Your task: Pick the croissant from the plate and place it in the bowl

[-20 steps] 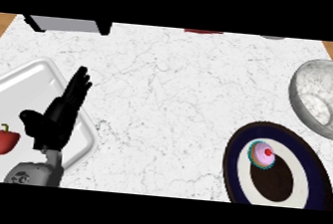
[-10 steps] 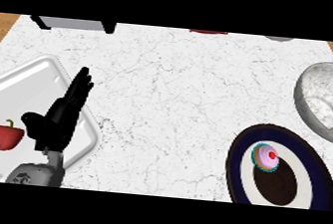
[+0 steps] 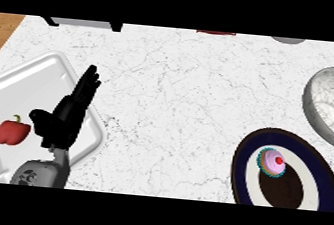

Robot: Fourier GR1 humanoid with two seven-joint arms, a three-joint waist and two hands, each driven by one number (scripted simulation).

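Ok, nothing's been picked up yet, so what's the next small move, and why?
Probably bring the right hand, not in view, in over the dark plate. What sits there looks like a pink-frosted cupcake, not a croissant, and the bowl lies just beyond. The left hand rests open over the white tray, far across the counter.

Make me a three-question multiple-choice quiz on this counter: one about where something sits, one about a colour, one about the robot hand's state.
1. Where does the red bell pepper lie?
A. on the white tray
B. in the bowl
C. on the plate

2. What colour is the cupcake frosting?
A. green
B. pink
C. yellow

3. How is the left robot hand?
A. shut on the pepper
B. shut on the cupcake
C. open, holding nothing

Answers: 1 A, the pepper rests inside the tray's rim. 2 B, pink frosting with a red dot on top. 3 C, its fingers are straight over the tray's edge.
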